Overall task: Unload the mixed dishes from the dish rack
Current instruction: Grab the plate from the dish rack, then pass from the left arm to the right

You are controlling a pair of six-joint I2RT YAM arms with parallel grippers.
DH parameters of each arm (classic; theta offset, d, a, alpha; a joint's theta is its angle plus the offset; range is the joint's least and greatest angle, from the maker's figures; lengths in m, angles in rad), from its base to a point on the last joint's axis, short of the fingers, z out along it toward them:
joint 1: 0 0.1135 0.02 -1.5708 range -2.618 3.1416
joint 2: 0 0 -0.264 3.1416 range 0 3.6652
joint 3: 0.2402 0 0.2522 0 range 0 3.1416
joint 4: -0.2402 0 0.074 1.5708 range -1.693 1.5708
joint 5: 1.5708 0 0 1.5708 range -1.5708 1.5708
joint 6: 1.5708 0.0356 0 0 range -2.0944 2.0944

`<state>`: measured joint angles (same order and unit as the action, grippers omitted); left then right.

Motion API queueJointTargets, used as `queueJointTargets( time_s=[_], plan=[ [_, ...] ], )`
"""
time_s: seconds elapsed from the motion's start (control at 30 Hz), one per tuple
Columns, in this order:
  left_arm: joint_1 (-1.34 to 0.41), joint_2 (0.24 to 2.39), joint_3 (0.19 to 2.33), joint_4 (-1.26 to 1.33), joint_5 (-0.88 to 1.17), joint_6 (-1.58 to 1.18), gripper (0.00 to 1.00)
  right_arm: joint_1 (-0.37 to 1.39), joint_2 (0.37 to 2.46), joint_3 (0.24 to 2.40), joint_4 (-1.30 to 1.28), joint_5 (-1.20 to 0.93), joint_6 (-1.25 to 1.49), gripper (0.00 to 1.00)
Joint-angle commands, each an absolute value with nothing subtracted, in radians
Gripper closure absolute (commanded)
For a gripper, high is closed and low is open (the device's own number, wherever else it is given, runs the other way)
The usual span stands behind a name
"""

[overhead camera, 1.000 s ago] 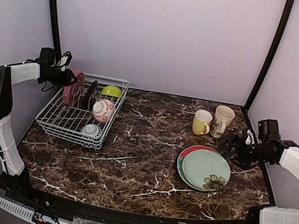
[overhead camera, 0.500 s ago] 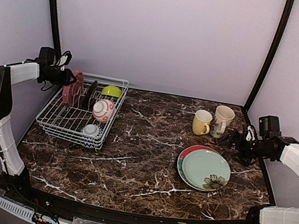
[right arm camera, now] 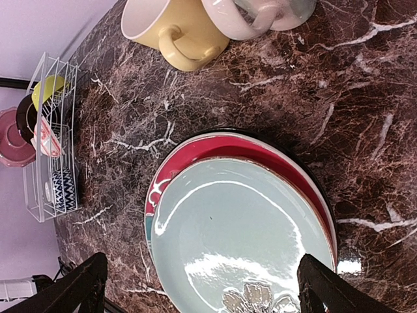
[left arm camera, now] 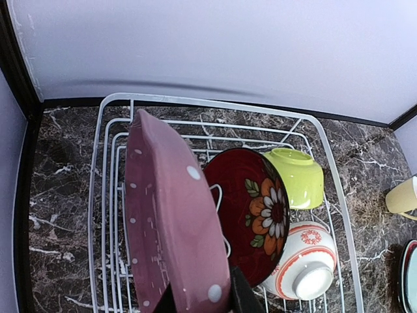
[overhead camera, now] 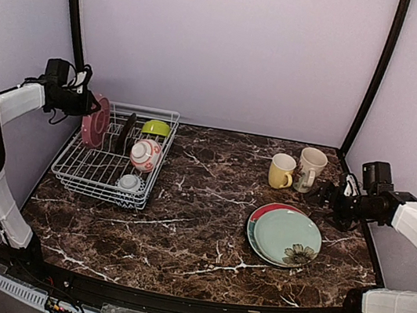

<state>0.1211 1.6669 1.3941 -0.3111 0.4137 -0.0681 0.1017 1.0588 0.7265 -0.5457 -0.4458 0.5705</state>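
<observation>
1. Clamping left gripper on rim of pink dotted plate; jaws narrow, pinched on both faces.
2. Holding that plate on edge, tilted, at far-left end of dish rack; cannot tell whether clear of the wires.
3. Just beside it in the rack: dark red floral plate on edge, then lime-green bowl bottom-up at the far corner.
4. Nearer along the rack: red-and-white bowl bottom-up, then striped small bowl at the near end.
5. Well apart, on right side of table: yellow mug and cream patterned mug, just beside each other.
6. Near the mugs, on the arms' side: teal plate stacked flat on red plate.
7. Hovering right gripper by the mugs and stacked plates; jaws spread wide, nothing between them.
</observation>
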Motion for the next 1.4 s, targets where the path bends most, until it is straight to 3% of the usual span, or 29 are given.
queueJointTargets(
  time_s=[0.0, 0.33, 0.57, 0.93, 1.13, 1.37],
  plan=[
    [0.121, 1.534, 1.371, -0.229, 0.429, -0.074, 0.99, 0.095, 1.045, 0.745, -0.535, -0.454, 0.581, 0.01],
    [0.057, 1.317, 1.289, -0.105, 0.448, -0.072, 0.99, 0.099, 1.016, 0.772, -0.548, -0.454, 0.595, 0.01],
    [-0.194, 1.205, 1.224, -0.053, 0.35, 0.04, 0.99, 0.131, 0.992, 0.822, -0.554, -0.44, 0.625, 0.01],
    [-0.619, 1.153, 1.126, -0.028, 0.086, 0.288, 0.99, 0.351, 1.097, 0.987, -0.494, -0.402, 0.676, 0.01],
    [-0.887, 1.226, 1.087, -0.039, -0.206, 0.526, 0.99, 0.513, 1.26, 1.083, -0.378, -0.406, 0.713, 0.01],
    [-1.127, 1.34, 0.99, 0.119, -0.501, 0.711, 0.99, 0.606, 1.45, 1.195, -0.3, -0.434, 0.765, 0.01]
  ],
)
